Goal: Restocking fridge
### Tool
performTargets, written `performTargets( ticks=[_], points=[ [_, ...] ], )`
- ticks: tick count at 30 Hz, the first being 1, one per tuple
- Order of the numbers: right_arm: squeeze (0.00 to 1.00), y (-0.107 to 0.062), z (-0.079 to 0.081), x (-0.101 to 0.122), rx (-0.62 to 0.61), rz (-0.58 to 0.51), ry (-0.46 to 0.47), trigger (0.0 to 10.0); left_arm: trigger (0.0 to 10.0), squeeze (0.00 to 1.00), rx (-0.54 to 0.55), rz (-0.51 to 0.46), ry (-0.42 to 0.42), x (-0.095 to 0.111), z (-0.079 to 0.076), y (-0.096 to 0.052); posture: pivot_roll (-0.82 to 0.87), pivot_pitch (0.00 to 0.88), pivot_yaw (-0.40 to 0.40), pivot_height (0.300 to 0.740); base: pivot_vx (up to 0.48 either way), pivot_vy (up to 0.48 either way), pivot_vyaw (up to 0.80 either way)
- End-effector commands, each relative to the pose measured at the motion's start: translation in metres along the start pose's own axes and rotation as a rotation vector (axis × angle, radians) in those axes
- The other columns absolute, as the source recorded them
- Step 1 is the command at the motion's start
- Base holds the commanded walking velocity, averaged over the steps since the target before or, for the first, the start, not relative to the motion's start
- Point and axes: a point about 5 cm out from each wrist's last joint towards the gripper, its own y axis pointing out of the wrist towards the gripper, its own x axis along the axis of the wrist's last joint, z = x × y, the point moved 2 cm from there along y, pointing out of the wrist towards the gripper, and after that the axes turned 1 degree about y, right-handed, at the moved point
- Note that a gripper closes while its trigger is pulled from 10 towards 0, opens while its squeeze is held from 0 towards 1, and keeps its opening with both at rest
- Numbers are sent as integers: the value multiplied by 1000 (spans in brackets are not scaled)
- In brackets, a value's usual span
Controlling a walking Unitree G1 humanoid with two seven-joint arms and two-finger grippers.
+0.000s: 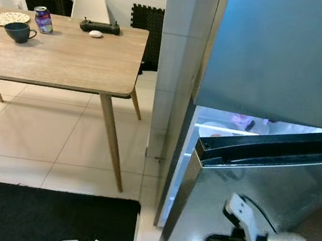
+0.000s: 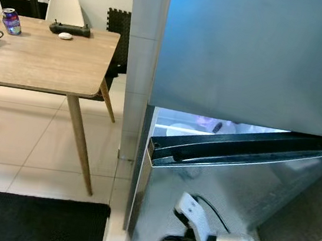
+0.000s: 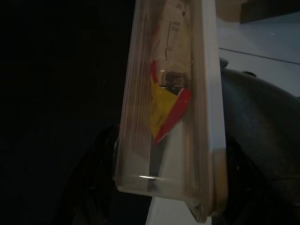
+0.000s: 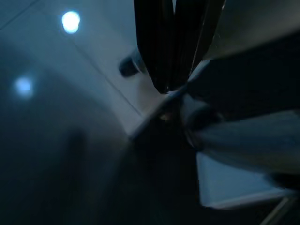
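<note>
left wrist view: clear container (image 3: 173,108) between left pincer (image 3: 164,187) fingers

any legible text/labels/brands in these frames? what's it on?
None can be read as words.
Blue and purple drink can on the wooden table: print too small.
Clear plastic container at the left gripper: printed paper and a red and yellow wrapper inside, too dim.
Steel fridge door: no markings seen.

Head views bright and sharp; steel fridge door (image 1: 270,194) shows lamp glare at lower centre. Wrist views dim, right one blurred.
</note>
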Motion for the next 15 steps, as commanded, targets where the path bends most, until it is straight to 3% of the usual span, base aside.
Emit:
performTargets(
  ticks=[1, 3, 6, 8, 11, 13, 15],
  points=[
    [0, -1, -12, -12, -114, 22, 52, 10000, 10000, 0, -11, -2, 8, 1, -6, 1, -73, 0, -40, 740, 0, 0, 0],
    [0, -1, -21, -53, -314, 108, 200, 10000, 10000, 0, -12, -5, 8, 3, -7, 1, -70, 0, -39, 740, 0, 0, 0],
    [0, -3, -21, -67, -379, 143, 241, 10000, 10000, 0, -12, -5, 9, 3, -7, 1, -70, 0, -39, 740, 0, 0, 0],
    [0, -9, -13, -107, -523, 212, 395, 10000, 10000, 0, -9, -2, 10, 2, -7, 1, -64, 0, -35, 740, 0, 0, 0],
    [0, -11, -6, -125, -567, 254, 450, 10000, 10000, 0, -8, -1, 12, 2, -6, 1, -63, 0, -34, 740, 0, 0, 0],
    [0, -16, 13, -157, -607, 340, 523, 10000, 10000, 0, -5, 0, 17, 2, -5, 1, -62, 0, -31, 740, 0, 0, 0],
    [0, -17, 18, -165, -616, 363, 538, 10000, 10000, 0, -4, 0, 18, 2, -5, 1, -62, 0, -31, 740, 0, 0, 0]
  ],
)
